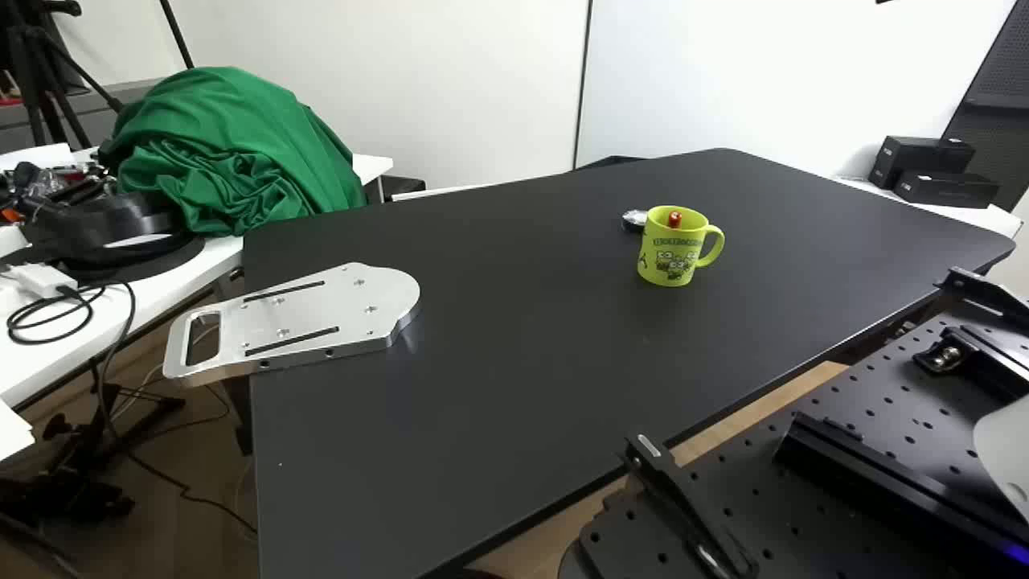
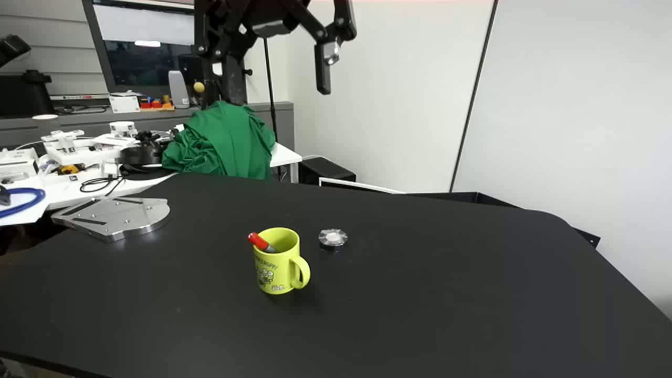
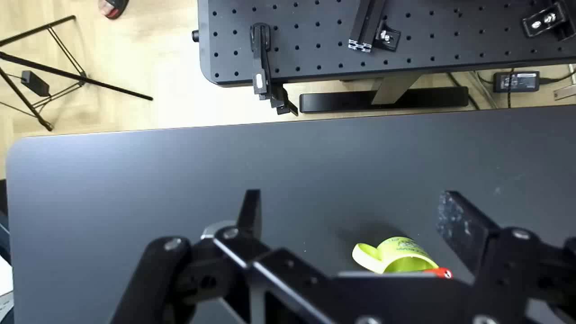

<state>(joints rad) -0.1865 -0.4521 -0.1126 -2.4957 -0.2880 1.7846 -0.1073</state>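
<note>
High above the black table [image 2: 446, 294], my gripper [image 2: 280, 97] hangs with its two fingers wide apart and nothing between them. In the wrist view the gripper [image 3: 351, 195] is open too, one finger at each side. Nearest below it, a yellow-green mug [image 3: 400, 247] with printed cartoon figures stands upright on the table, apart from the fingers. A red-capped marker [image 2: 261, 242] leans inside the mug [image 2: 275, 270], its lower part hidden by the wall. Behind the mug [image 1: 663, 261] lies a small round dark object with a clear, shiny top [image 1: 634, 219].
A silver metal plate with a handle slot [image 1: 321, 310] lies at one table end, overhanging the edge. Beyond it, a green cloth [image 1: 233, 153] is heaped on a cluttered white table. A perforated black base [image 3: 306, 40] with clamps stands across a gap. White panels [image 2: 567, 105] rise behind.
</note>
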